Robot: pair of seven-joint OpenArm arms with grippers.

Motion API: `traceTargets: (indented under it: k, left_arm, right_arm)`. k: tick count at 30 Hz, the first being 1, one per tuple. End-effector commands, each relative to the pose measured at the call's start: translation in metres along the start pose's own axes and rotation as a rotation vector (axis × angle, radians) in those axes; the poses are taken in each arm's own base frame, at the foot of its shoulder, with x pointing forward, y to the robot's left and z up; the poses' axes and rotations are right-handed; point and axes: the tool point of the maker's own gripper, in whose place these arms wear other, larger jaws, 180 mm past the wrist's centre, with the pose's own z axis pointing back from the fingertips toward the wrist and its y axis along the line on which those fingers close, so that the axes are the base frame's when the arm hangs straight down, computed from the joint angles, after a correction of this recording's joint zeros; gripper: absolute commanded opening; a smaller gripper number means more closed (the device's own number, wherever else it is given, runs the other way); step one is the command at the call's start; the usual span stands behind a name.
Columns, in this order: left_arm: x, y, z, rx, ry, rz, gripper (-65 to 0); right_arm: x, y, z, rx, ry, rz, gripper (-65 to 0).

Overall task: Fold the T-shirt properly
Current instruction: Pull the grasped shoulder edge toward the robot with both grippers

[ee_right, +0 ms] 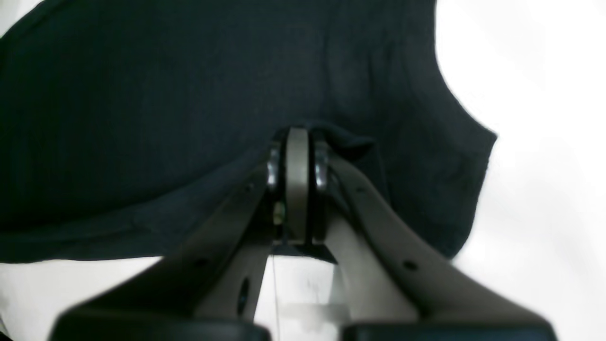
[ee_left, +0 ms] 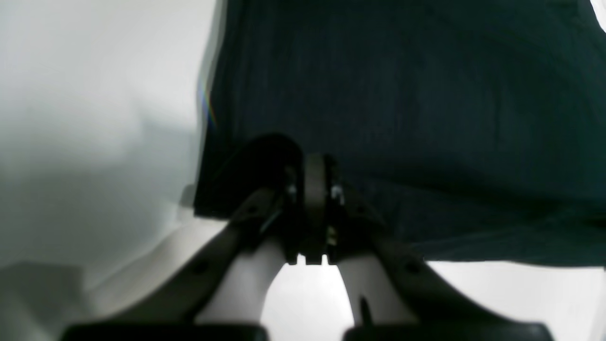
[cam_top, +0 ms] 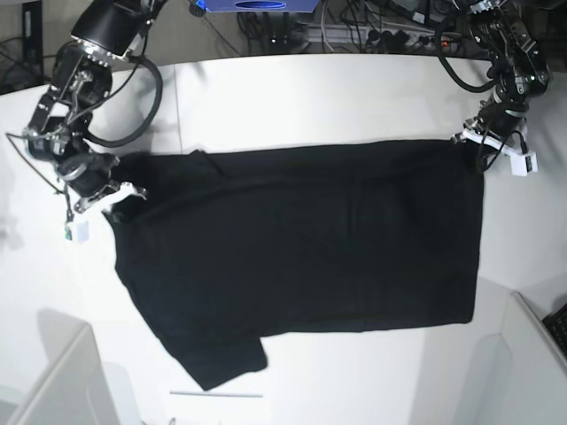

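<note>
1. The T-shirt [cam_top: 301,248] lies spread on the white tabletop [cam_top: 292,97], plain black side up, no print visible. It covers most of the middle of the base view.
2. One sleeve [cam_top: 221,359] points toward the near edge of the tabletop. The other sleeve area is bunched at the far left, next to the right tool.
3. Right tool [cam_top: 111,199] is at the left edge of the shirt in base view. In right wrist view its jaws stand closed, pads together, w/ a fold of black cloth [ee_right: 350,142] pinched at the tip.
4. Left tool [cam_top: 478,146] is at the far right corner of the shirt, near the hem. In left wrist view the jaws are also closed, and the black cloth [ee_left: 265,156] wraps around the tip, so it grips the shirt edge.
5. Cloth between both tools looks rather flat, only soft wrinkles near the middle.
6. Cables [cam_top: 372,35] lie behind the tabletop, at the top of the base view.
</note>
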Motion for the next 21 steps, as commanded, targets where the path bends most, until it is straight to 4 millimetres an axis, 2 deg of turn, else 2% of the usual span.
traceTargets:
  k: [1,5,12,18,21]
  left_arm:
    - [0.016,-0.001,0.002,-0.009,-0.043,-0.015,-65.0]
    - [0.018,-0.001,-0.004,-0.014,-0.047,0.002,-65.0]
    - [0.034,0.003,-0.011,0.024,-0.081,0.070,-65.0]
    - [0.042,0.000,-0.012,0.019,-0.099,0.070,-65.0]
    - [0.049,-0.003,-0.014,0.011,-0.115,0.070,-65.0]
  right_arm:
    - [0.017,0.003,0.000,0.014,-0.048,0.005,-65.0]
    - [0.020,0.003,-0.011,0.028,-0.038,-0.019,-65.0]
    - [0.029,0.004,-0.029,0.055,-0.024,-0.057,-65.0]
    - [0.033,0.003,-0.035,0.060,-0.018,-0.066,-65.0]
    - [0.034,0.010,-0.041,0.076,-0.008,-0.036,-65.0]
